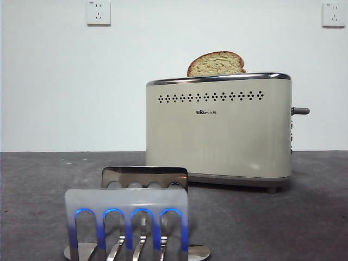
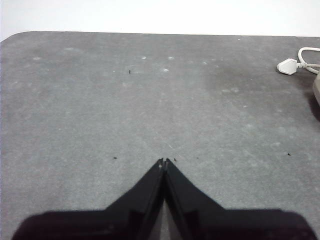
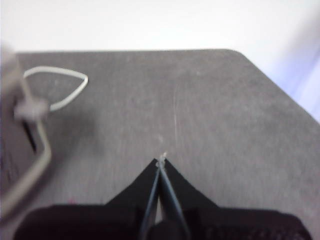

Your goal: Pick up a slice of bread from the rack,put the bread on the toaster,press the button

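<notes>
Only frontally: slice of bread [image 1: 216, 64] atop toaster [image 1: 218, 128].

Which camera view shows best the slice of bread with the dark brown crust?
The front view: the thick tan slice of bread with dark brown crust rises from the top of the boxy cream-beige toaster, sharp and unblocked. The left wrist view and the blurred right wrist view show no bread.

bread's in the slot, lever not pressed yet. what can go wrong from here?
1. The thick brown-crusted slice of bread stands well above the boxy cream toaster; it may jam or tilt when lowered.
2. The short dark grey lever knob is small and juts sideways; the shut right gripper, beside that end, could slip off.
3. A hard push might shift the toaster.
</notes>
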`<act>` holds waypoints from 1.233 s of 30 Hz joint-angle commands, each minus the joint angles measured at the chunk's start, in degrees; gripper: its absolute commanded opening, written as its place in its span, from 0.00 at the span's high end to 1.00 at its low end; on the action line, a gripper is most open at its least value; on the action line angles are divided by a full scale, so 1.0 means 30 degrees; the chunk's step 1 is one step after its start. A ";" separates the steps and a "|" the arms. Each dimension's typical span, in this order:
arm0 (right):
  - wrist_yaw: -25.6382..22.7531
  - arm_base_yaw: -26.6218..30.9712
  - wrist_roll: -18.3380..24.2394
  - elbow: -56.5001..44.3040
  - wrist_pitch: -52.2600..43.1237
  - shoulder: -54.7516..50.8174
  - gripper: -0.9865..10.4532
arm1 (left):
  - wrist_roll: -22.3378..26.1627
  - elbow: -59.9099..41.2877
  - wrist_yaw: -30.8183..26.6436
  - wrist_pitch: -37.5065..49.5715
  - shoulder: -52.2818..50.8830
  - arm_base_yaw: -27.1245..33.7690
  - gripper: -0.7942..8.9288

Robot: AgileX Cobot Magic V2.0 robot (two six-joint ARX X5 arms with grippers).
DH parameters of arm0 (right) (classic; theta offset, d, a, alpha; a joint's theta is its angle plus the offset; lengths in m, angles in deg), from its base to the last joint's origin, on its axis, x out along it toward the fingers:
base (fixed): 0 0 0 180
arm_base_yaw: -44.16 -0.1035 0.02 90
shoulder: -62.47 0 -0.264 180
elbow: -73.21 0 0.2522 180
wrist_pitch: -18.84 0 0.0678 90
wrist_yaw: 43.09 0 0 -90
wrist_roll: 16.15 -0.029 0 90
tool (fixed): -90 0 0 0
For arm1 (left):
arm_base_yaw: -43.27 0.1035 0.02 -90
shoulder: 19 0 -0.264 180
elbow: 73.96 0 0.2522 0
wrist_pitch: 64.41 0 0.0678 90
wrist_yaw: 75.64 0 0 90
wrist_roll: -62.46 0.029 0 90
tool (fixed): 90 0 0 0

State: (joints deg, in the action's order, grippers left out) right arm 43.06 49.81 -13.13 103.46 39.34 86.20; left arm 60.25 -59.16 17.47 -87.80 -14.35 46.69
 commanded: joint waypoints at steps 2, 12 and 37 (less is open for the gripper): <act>0.0029 -0.0007 0.0306 -0.3585 -0.0379 -0.3978 0.91 | -0.0189 -0.0189 -0.0036 0.0066 0.0007 -0.0022 0.92; 0.0787 -0.0044 -0.0335 -0.5224 0.1333 -0.7424 0.91 | -0.0189 -0.0189 -0.0036 0.0066 0.0015 -0.0022 0.92; 0.0648 -0.0022 0.0226 -0.5224 0.1290 -0.7767 0.91 | -0.0189 -0.0189 -0.0036 0.0058 0.0044 -0.0022 0.92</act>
State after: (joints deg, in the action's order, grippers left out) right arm 45.22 49.79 -12.67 88.20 43.28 63.05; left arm 60.22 -59.16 17.47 -87.82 -14.24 46.69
